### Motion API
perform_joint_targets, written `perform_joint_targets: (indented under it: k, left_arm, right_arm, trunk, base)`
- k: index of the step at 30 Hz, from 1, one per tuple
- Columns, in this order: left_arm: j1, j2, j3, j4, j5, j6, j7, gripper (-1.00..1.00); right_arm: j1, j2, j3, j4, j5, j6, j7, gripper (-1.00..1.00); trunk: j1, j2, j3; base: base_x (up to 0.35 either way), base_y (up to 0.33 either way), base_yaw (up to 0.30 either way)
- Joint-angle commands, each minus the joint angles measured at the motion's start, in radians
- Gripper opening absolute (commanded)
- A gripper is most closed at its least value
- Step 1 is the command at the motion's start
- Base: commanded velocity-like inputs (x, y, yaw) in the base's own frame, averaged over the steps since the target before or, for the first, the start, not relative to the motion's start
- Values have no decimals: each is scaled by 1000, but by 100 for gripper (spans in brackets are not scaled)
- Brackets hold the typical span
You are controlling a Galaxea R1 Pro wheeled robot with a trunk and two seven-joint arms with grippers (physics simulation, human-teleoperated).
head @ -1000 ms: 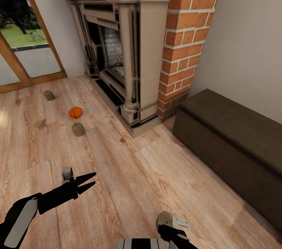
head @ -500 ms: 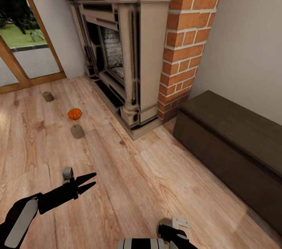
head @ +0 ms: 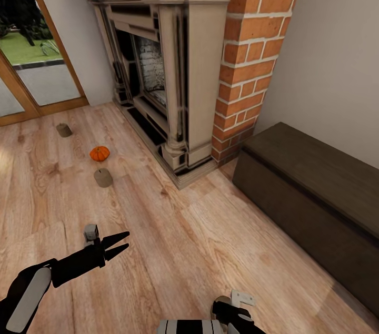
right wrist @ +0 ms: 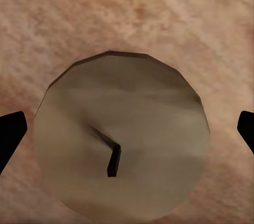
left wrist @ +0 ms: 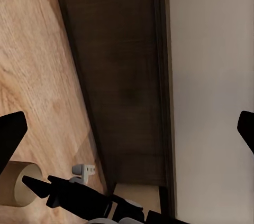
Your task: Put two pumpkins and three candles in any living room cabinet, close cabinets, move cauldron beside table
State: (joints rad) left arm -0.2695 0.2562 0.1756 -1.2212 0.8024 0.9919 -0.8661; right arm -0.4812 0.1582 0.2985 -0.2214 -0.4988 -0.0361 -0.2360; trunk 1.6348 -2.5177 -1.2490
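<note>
An orange pumpkin [head: 99, 153] sits on the wood floor in front of the fireplace. One tan candle [head: 103, 178] stands just nearer than it, and another candle [head: 63, 130] stands farther off toward the glass door. The long dark cabinet [head: 316, 181] lies against the right wall, its fronts shut. A third candle [right wrist: 124, 134] stands on the floor straight beneath my right gripper [head: 227, 309], wick up, with the open fingertips [right wrist: 10, 134] well clear on both sides. My left gripper [head: 118, 243] hovers open over bare floor, holding nothing.
A large stone fireplace [head: 173, 60] with a red brick column [head: 247, 50] rises ahead. A glass door [head: 31, 60] is at far left. A grey wall [head: 337, 50] backs the cabinet. Open wood floor [head: 200, 229] stretches between me and the cabinet.
The whole view has slid slightly, so the floor things sit a little lower in the picture. The candle under my right gripper is now more hidden by it. Both grippers hold their pose.
</note>
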Motion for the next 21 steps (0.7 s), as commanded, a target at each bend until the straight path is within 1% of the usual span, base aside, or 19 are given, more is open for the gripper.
perform_joint_targets:
  k: [1, 11, 15, 21]
  left_arm:
    - [0, 0, 1, 0, -2, 4, -4, 100]
    - [0, 1, 2, 0, -2, 4, -4, 100]
    - [0, 2, 2, 0, -2, 4, -4, 100]
    - [0, 2, 2, 0, -2, 4, -4, 100]
  right_arm:
    - [-1, 0, 8, 0, -11, -4, -5, 100]
    - [-1, 0, 8, 0, -11, -4, -5, 100]
    - [-1, 0, 8, 0, -11, -4, -5, 100]
    - [-1, 0, 8, 0, -11, -4, -5, 100]
  trunk:
    - [0, 0, -1]
    - [0, 0, -1]
    - [0, 0, -1]
    - [0, 0, -1]
  base:
    - [0, 0, 0]
    - [0, 2, 0]
    - [0, 104, 0]
    - [0, 21, 0]
